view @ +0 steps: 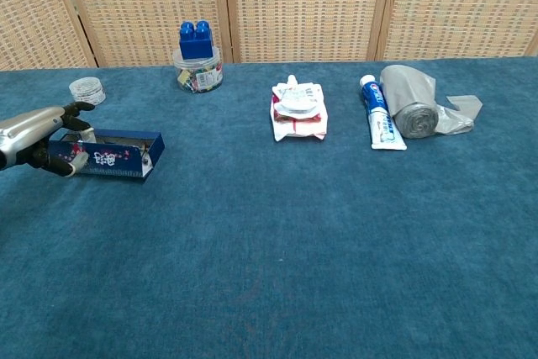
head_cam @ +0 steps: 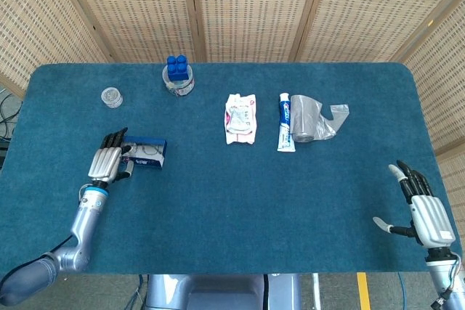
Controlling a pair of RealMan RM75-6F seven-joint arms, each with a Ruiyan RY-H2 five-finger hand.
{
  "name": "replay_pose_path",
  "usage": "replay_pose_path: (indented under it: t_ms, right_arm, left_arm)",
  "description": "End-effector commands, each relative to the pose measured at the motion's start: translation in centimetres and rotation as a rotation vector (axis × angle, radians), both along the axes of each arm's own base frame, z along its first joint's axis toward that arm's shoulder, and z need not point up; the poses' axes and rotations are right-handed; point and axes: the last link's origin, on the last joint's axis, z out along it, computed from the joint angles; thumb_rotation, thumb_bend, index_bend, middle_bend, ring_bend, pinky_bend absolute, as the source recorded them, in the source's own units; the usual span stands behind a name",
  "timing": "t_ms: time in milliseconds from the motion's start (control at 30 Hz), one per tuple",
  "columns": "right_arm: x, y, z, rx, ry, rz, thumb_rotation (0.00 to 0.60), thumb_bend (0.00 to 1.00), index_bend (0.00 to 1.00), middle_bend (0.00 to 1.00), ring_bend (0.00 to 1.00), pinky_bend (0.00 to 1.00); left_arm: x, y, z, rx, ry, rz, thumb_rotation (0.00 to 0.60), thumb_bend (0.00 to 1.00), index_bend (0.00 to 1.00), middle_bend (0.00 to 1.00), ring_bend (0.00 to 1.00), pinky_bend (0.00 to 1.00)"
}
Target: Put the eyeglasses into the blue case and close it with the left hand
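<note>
Blue case (view: 108, 155) lies at the table's (head_cam: 240, 201) left side, lid raised toward closing, its patterned face showing to the chest camera; left hand (head_cam: 107, 162) is at the case's left end, fingers curled against lid and edge, pushing rather than gripping as far as I can tell; glasses are hidden from the chest camera but visible in the head view, inside under the lid; a gap shows along the top, so closure looks partial; remaining: press lid fully down. Right hand (head_cam: 425, 208) rests spread and empty at far right, well apart.
</note>
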Motion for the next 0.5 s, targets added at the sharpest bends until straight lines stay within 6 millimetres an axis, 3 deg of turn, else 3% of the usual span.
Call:
replay_pose_path:
  t_ms: [33,500]
  right_arm:
    - [0.0,0.0,0.0,0.0,0.0,0.0,0.6,0.0,0.0,0.0,0.0,0.0]
    - [0.1,0.0,-0.1,0.0,0.0,0.002,0.6,0.0,0.0,0.0,0.0,0.0]
  left_arm:
    - [0.0,-0.5,0.6,0.011,-0.001,-0.009,0.6,0.54,0.73,0.0,0.0,0.0]
    - [0.6,-3.2,5.0,-0.028,0.058,-0.03,0.6,0.54,0.76,0.0,0.0,0.0]
